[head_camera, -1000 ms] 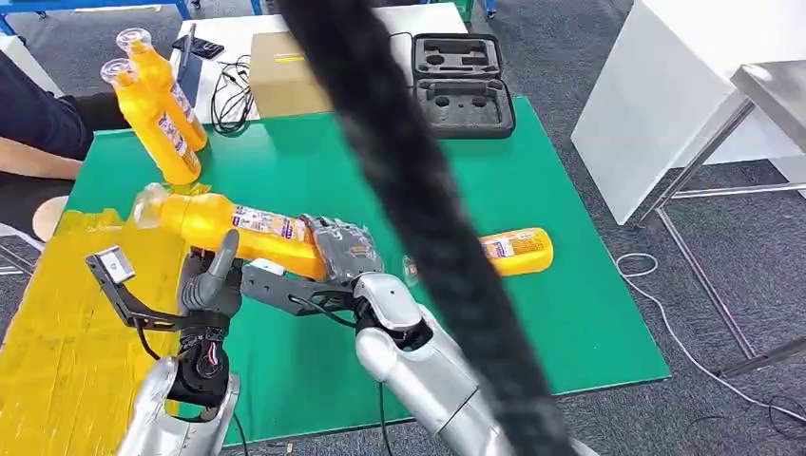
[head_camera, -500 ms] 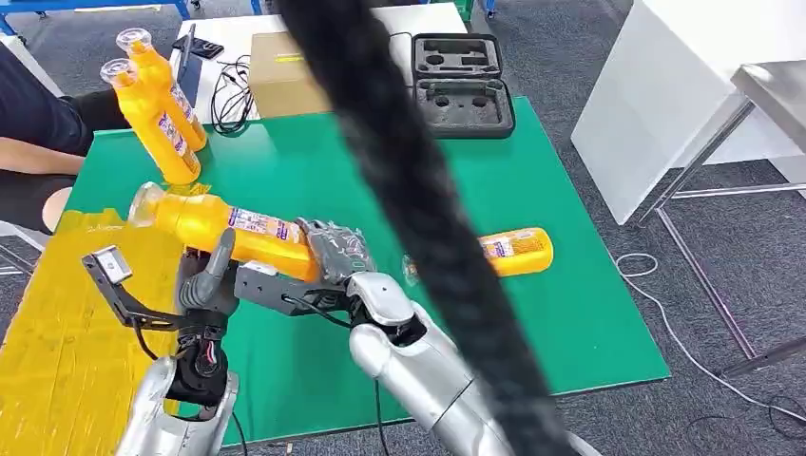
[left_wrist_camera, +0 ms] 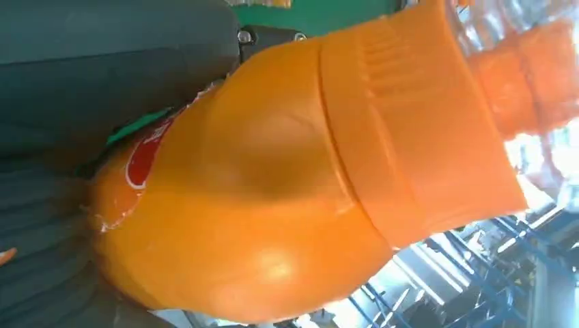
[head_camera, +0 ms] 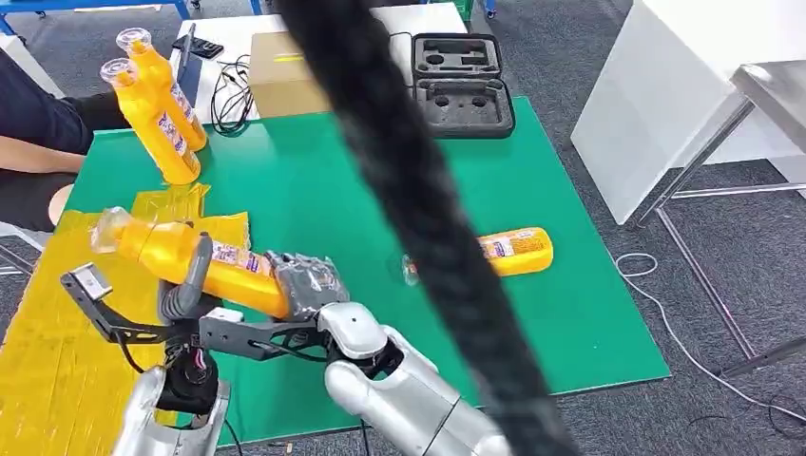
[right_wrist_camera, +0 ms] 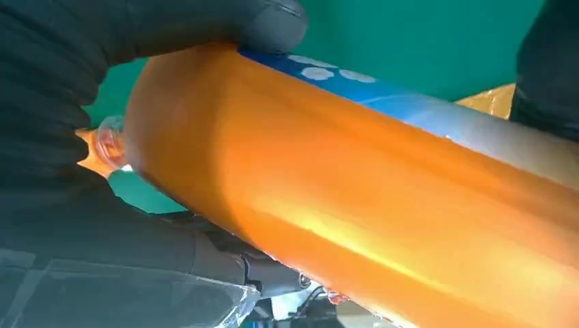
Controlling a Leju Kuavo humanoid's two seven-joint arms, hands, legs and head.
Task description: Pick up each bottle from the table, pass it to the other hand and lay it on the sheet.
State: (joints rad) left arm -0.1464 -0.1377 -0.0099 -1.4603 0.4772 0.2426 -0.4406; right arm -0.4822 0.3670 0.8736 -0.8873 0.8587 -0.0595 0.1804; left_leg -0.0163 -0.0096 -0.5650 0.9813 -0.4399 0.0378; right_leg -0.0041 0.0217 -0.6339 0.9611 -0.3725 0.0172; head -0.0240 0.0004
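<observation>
An orange bottle [head_camera: 190, 256] with a clear cap lies level in the air above the yellow sheet [head_camera: 47, 342], cap pointing left. My right hand [head_camera: 304, 283] grips its base end. My left hand [head_camera: 182, 296] holds its shoulder from below, thumb up across the front. Close up, the bottle [left_wrist_camera: 287, 191] lies against my left hand [left_wrist_camera: 82, 102], and the bottle [right_wrist_camera: 375, 205] sits under my right hand [right_wrist_camera: 102, 82]. Another orange bottle [head_camera: 518, 251] lies on the green mat [head_camera: 314, 180] to the right. Two more bottles [head_camera: 157, 119] stand at the mat's back left.
A thick black cable [head_camera: 418, 218] crosses the head view diagonally, close to the camera. A cardboard box [head_camera: 280, 71] and a black foam case [head_camera: 461, 84] sit beyond the mat. A person [head_camera: 33, 142] is at the left edge. A white table [head_camera: 684, 85] stands right.
Both hands have carried the bottle to the left and nearer to me, from over the green mat to over the yellow sheet's edge. The other bottles have not moved.
</observation>
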